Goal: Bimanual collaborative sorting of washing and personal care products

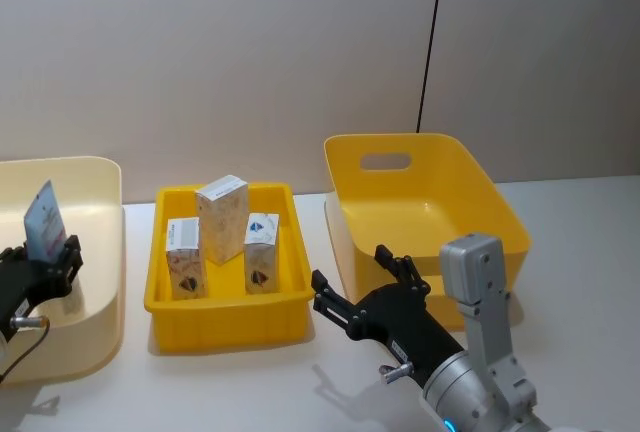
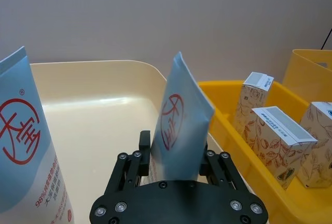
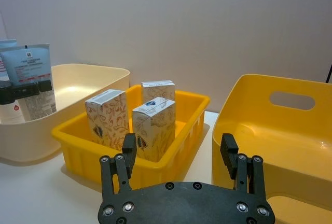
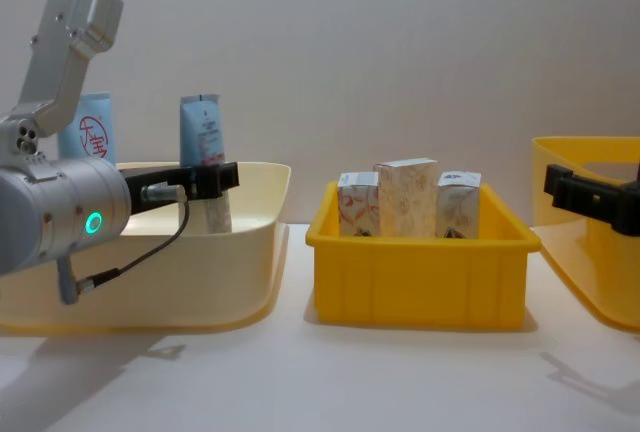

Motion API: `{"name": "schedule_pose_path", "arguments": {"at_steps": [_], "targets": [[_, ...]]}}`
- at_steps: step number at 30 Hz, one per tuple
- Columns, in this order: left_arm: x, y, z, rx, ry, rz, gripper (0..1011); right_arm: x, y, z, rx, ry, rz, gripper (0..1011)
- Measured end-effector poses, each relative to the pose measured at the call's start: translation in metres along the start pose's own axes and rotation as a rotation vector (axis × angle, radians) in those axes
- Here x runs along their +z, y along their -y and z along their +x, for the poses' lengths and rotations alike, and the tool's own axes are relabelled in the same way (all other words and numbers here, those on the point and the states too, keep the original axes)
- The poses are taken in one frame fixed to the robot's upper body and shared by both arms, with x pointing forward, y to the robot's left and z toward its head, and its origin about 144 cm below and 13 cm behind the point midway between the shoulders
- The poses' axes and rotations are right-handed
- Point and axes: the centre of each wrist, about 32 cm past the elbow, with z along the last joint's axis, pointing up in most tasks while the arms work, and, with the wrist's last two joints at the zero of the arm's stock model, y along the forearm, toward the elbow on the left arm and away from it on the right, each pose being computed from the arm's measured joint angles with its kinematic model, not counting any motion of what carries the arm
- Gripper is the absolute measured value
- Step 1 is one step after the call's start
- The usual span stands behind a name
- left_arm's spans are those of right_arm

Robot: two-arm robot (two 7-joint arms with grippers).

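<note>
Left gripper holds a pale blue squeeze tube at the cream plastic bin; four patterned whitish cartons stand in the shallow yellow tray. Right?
No: three patterned whitish cartons stand in the shallow yellow tray, per the head view. The left gripper does hold the pale blue squeeze tube.

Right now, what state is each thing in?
Left tool: shut on a tube, over the cream bin.
Second tube: standing in the cream bin.
Three cartons: upright in the yellow tray.
Right tool: open, holding nothing.
</note>
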Motion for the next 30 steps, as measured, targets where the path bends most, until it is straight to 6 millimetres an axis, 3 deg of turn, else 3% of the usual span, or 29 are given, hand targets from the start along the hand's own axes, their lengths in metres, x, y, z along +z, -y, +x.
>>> {"name": "schedule_pose_path", "arguments": {"at_steps": [6, 9, 20, 30], "targets": [[0.000, 0.001, 0.000, 0.001, 0.000, 0.001, 362, 0.000, 0.000, 0.000, 0.000, 0.000, 0.000, 1009], [0.000, 0.001, 0.000, 0.001, 0.000, -0.001, 332, 0.000, 0.000, 0.000, 0.000, 0.000, 0.000, 1009], [0.004, -0.003, 0.006, -0.019, 0.006, -0.052, 274, 0.000, 0.000, 0.000, 0.000, 0.000, 0.000, 1009], [0.021, -0.012, 0.019, -0.084, 0.015, -0.169, 273, 0.000, 0.000, 0.000, 0.000, 0.000, 0.000, 1009]]}}
